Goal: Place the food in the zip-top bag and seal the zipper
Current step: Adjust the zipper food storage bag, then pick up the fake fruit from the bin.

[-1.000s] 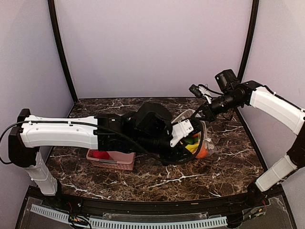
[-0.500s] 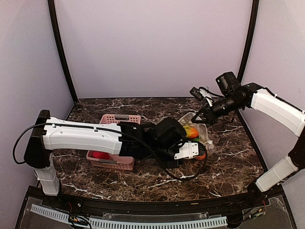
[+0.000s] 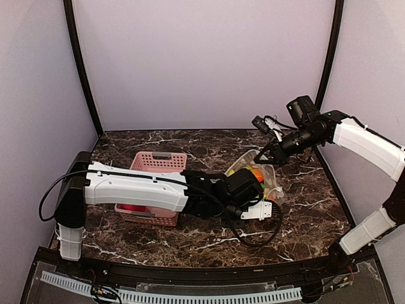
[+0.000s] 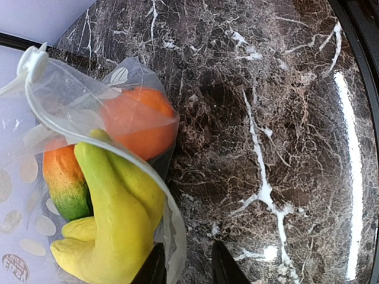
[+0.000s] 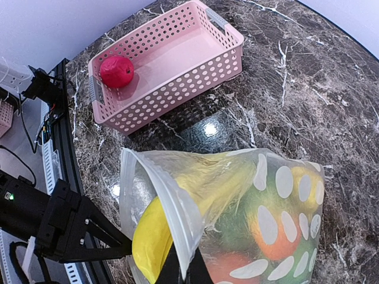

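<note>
The zip-top bag (image 3: 261,176) lies at mid-right, its mouth held up and open. My right gripper (image 5: 188,269) is shut on the zipper (image 5: 172,207) at the bag's upper rim. Inside the bag are food pieces: a yellow banana (image 4: 112,219), an orange (image 4: 139,121) and an orange-green piece (image 4: 65,177). My left gripper (image 4: 186,263) sits at the mouth's near side, its fingers apart, with the bag's lower rim running between them, close to the left finger (image 4: 155,269). A magenta-red piece (image 5: 116,71) lies in the pink basket (image 5: 177,77).
The pink basket (image 3: 158,158) stands left of centre, partly under my left arm (image 3: 139,190). Dark marble table (image 4: 284,118) stretches right of the bag. Walls close the back and sides.
My left arm has swung from above the bag toward the near side and come down at the bag's near rim, its jaws narrowing. The right gripper still holds the rim up.
</note>
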Available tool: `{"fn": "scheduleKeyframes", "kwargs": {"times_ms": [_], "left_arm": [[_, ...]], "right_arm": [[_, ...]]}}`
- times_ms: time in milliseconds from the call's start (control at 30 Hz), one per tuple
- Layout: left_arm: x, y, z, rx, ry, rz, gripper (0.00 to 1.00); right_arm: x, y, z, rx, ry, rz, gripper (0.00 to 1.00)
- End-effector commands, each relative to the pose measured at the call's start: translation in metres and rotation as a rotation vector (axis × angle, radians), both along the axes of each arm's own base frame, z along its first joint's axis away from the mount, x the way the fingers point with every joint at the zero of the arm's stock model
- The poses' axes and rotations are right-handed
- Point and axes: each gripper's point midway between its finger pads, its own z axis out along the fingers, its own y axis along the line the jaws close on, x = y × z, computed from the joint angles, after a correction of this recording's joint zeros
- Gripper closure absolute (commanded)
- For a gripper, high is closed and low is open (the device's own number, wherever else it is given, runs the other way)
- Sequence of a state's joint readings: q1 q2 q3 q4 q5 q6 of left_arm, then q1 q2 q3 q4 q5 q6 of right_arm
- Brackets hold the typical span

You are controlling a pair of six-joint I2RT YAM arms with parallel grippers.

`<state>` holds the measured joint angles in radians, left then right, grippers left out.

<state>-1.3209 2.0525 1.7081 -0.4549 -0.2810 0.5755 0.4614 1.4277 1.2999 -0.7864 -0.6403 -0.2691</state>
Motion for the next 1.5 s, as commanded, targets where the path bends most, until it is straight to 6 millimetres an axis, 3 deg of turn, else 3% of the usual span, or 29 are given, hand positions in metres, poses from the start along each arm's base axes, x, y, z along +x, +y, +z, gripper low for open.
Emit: {"fn": "scheduleKeyframes", "kwargs": {"times_ms": [0, 233, 400, 467, 500, 633, 700, 900, 1033, 1133, 1200, 1233, 1300, 1400, 1467], "left_arm": [[0.000, -0.003, -0.001, 0.052, -0.014, -0.017, 0.75], [0.012, -0.009, -0.006, 0.087, -0.080, -0.007, 0.84], [0.025, -0.001, 0.001, 0.145, -0.168, 0.013, 0.93], [0.028, 0.000, 0.022, 0.141, -0.192, 0.028, 0.95], [0.030, -0.002, 0.047, 0.103, -0.216, 0.040, 0.96], [0.031, 0.007, 0.111, 0.001, -0.267, 0.054, 0.96], [0.029, 0.012, 0.126, -0.033, -0.274, 0.052, 0.96], [0.022, 0.015, 0.113, -0.049, -0.205, 0.072, 0.98], [0.020, 0.013, 0.120, -0.081, -0.207, 0.056, 0.99], [0.020, 0.012, 0.130, -0.105, -0.222, 0.043, 0.99], [0.020, 0.012, 0.130, -0.116, -0.220, 0.044, 0.91], [0.020, 0.010, 0.131, -0.128, -0.221, 0.050, 0.78], [0.024, 0.012, 0.130, -0.148, -0.222, 0.092, 0.65], [0.026, 0.024, 0.131, -0.196, -0.199, 0.156, 0.59], [0.027, 0.036, 0.133, -0.240, -0.175, 0.209, 0.49]], "right_arm": [[0.000, 0.001, 0.010, 0.033, -0.027, 0.004, 1.00], [0.000, 0.001, 0.010, 0.030, -0.024, 0.003, 1.00], [0.001, -0.002, 0.010, 0.008, -0.042, -0.004, 1.00], [0.004, -0.005, 0.010, -0.015, -0.059, -0.007, 1.00], [0.006, -0.006, 0.010, -0.029, -0.064, -0.009, 1.00], [0.009, -0.011, 0.012, -0.063, -0.082, -0.026, 1.00], [0.010, -0.013, 0.012, -0.071, -0.091, -0.034, 1.00], [0.027, -0.020, 0.020, -0.101, -0.128, -0.096, 1.00], [0.032, -0.019, 0.038, -0.092, -0.145, -0.101, 1.00], [0.030, -0.018, 0.041, -0.090, -0.143, -0.087, 1.00], [0.034, -0.022, 0.037, -0.112, -0.155, -0.106, 1.00], [0.038, -0.025, 0.036, -0.128, -0.167, -0.123, 1.00], [0.047, -0.031, 0.036, -0.153, -0.191, -0.157, 1.00], [0.055, -0.036, 0.040, -0.153, -0.200, -0.184, 1.00], [0.055, -0.034, 0.044, -0.138, -0.200, -0.177, 1.00]]}}
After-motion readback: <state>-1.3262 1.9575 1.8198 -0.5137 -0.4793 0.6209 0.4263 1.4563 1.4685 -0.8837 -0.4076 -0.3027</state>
